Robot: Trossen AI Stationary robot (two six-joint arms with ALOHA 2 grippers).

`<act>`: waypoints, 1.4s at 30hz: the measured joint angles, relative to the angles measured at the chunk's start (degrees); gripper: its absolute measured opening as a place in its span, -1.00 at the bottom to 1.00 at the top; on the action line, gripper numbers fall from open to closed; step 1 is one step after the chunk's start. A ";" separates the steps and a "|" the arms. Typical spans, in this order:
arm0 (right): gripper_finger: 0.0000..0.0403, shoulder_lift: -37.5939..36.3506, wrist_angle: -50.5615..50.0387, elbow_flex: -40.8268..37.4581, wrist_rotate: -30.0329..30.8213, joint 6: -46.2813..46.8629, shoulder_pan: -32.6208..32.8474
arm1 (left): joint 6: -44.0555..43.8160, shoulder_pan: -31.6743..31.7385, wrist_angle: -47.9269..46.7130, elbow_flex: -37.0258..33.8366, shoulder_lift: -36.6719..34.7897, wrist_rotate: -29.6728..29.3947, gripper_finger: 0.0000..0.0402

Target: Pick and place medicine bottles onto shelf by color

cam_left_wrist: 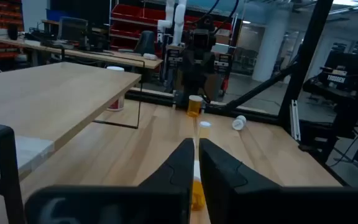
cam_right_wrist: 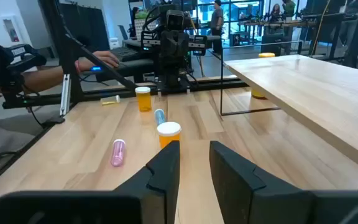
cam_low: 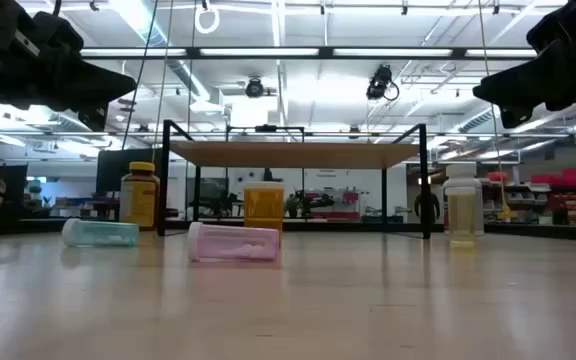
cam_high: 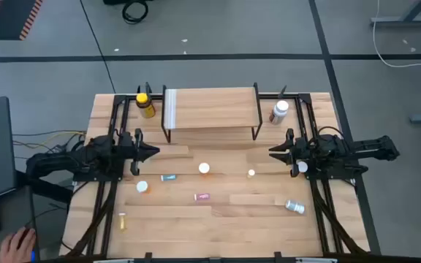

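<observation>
The shelf (cam_high: 210, 113) stands at the table's far middle, its plank top bare. A big yellow bottle (cam_high: 145, 104) stands left of it and a big white bottle (cam_high: 279, 111) right of it. On the tabletop nearer me are orange white-capped vials (cam_high: 205, 169) (cam_high: 143, 187), a teal vial (cam_high: 168, 177), a pink vial (cam_high: 202, 196), a tiny yellow vial (cam_high: 122, 220) and a bottle lying on its side (cam_high: 294, 207). My left gripper (cam_high: 152, 152) (cam_left_wrist: 196, 144) hovers shut, left of the vials. My right gripper (cam_high: 272, 152) (cam_right_wrist: 194, 146) hovers opposite, open by a narrow gap, with nothing between its fingers.
A small white-capped vial (cam_high: 251, 173) stands between the grippers, and another white cap (cam_high: 302, 167) shows under the right arm. A person's hand (cam_high: 17, 245) is off the table's near left corner. Black frame rails run along both table sides.
</observation>
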 joint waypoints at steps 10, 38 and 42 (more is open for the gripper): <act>-0.52 0.02 0.00 0.00 0.00 0.01 -0.02 | -0.02 0.02 0.02 0.00 0.00 -0.02 -0.82; -0.52 0.01 0.00 0.00 0.00 0.01 -0.01 | 0.00 0.02 0.02 0.02 0.00 -0.02 -0.87; -0.52 0.00 0.00 0.00 0.00 0.00 -0.01 | 0.00 0.00 0.02 0.00 0.00 0.00 -0.85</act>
